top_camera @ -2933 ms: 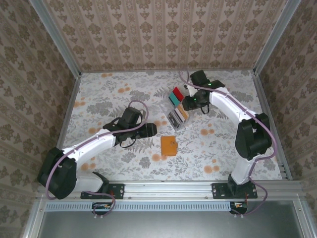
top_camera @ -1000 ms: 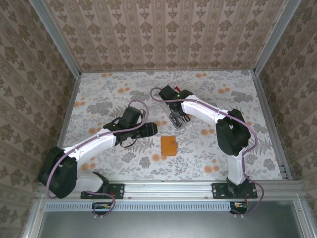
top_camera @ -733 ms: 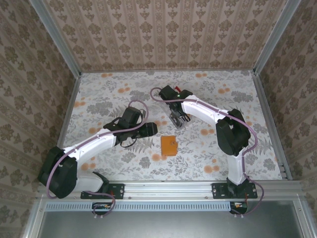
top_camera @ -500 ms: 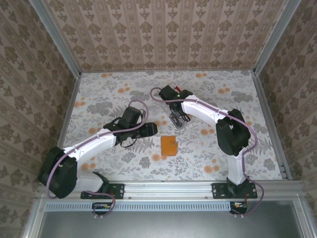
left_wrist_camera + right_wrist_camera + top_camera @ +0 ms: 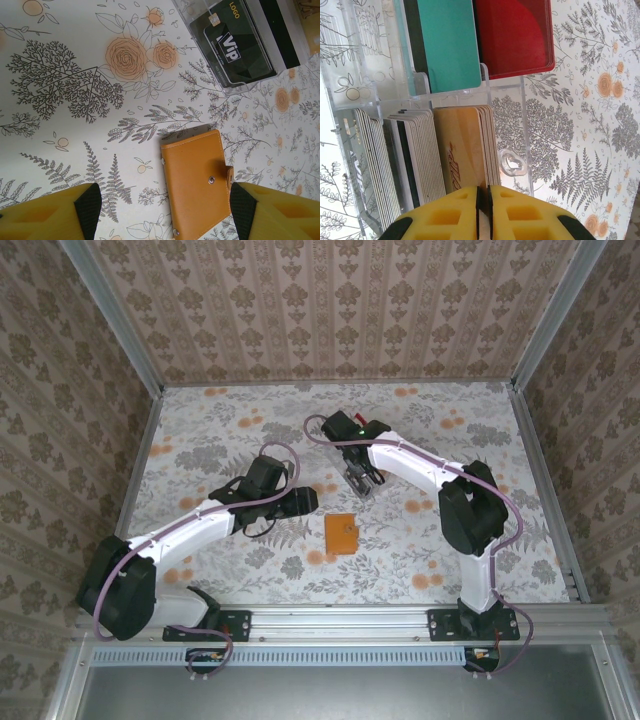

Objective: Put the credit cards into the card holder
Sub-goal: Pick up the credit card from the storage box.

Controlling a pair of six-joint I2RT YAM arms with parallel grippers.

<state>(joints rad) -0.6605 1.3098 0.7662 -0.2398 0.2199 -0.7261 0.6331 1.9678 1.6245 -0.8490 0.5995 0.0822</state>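
**At the clear rack [image 5: 506, 86], the right pincer [image 5: 483, 194] nips a beige card [image 5: 481, 165]**

Its fingers are pressed almost together, seemingly on that card's top edge; the sliver between them is hard to read. The card holder [image 5: 340, 533] lies snapped shut on the worktop [image 5: 220, 430], nearer the arms' bases than the rack and near it, just to the right of the left pincer's tips, which hangs spread.

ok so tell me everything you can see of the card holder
The card holder is an orange-tan, leather-like wallet with small studs and a snap tab on one side. It is shut and lies flat on the flowered table, near the clear card box; nothing touches it.
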